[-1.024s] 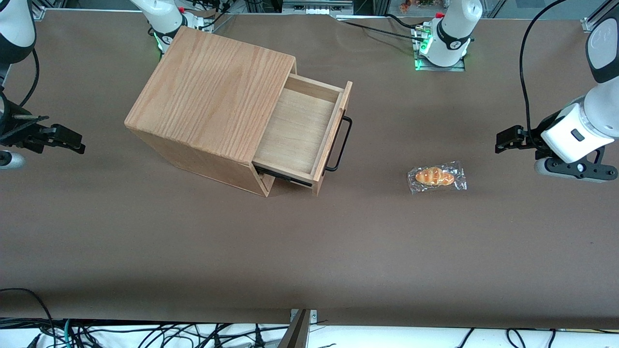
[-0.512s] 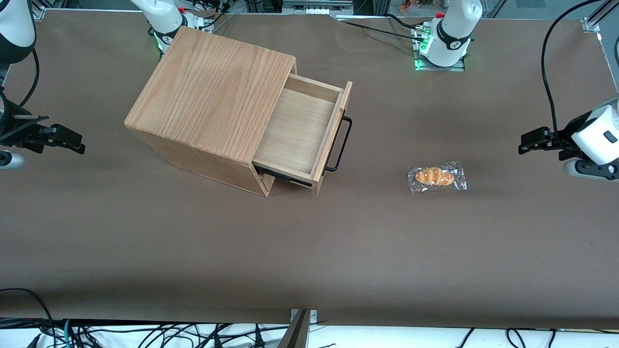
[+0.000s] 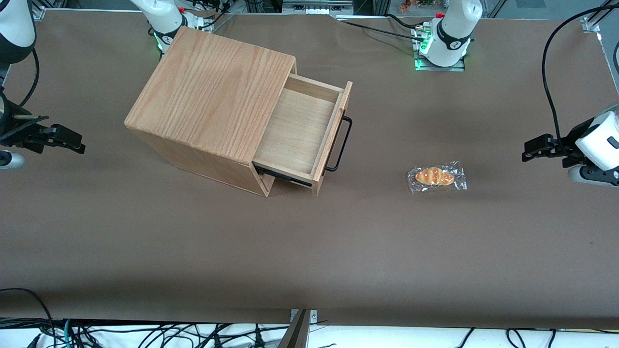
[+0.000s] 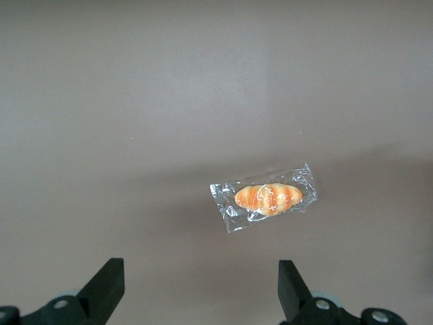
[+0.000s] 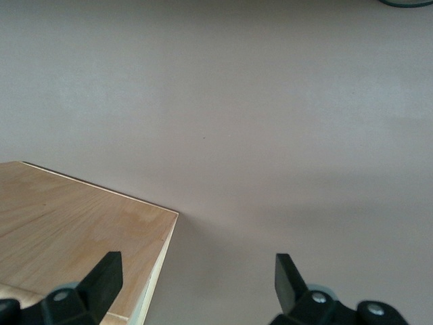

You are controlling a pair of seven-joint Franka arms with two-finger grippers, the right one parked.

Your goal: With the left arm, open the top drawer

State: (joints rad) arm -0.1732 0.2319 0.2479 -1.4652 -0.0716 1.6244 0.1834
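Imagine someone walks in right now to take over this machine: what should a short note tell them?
End effector of the left arm: open, holding nothing, in the air at the working arm's end of the table, well clear of the cabinet.
Top drawer: pulled well out, nothing in it, black handle free.
Wrapped bread roll: on the table between drawer and end effector, untouched.
Done: the drawer looks open.
Left: probably nothing but parking the arm.

High front overview; wrist views downward, perhaps nearer.
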